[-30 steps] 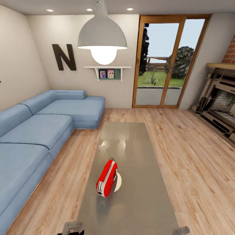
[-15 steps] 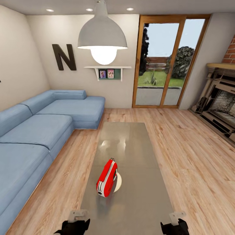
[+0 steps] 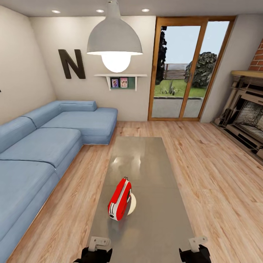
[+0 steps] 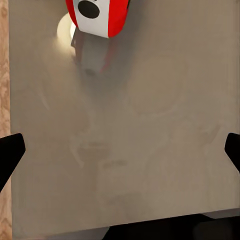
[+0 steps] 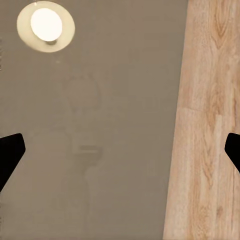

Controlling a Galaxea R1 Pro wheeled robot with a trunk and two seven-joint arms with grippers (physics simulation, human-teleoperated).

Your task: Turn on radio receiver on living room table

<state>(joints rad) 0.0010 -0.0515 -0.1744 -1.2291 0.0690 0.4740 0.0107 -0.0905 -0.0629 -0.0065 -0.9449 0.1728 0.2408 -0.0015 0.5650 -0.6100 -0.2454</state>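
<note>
The small shiny red radio receiver (image 3: 119, 199) with a white end stands on the long low grey shiny table (image 3: 153, 223), near its middle. The left gripper (image 4: 120, 150) hangs over the table near the radio, fingers wide apart. The right gripper (image 5: 120, 150), also spread wide, hangs over the table's edge by the wooden floor (image 5: 210, 125).

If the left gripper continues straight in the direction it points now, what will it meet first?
Probably the grey table top itself: the left gripper, jaws wide open, looks down onto bare tabletop. The red radio receiver lies further ahead, slightly off that line. Depth is unclear, so this is a guess.
</note>
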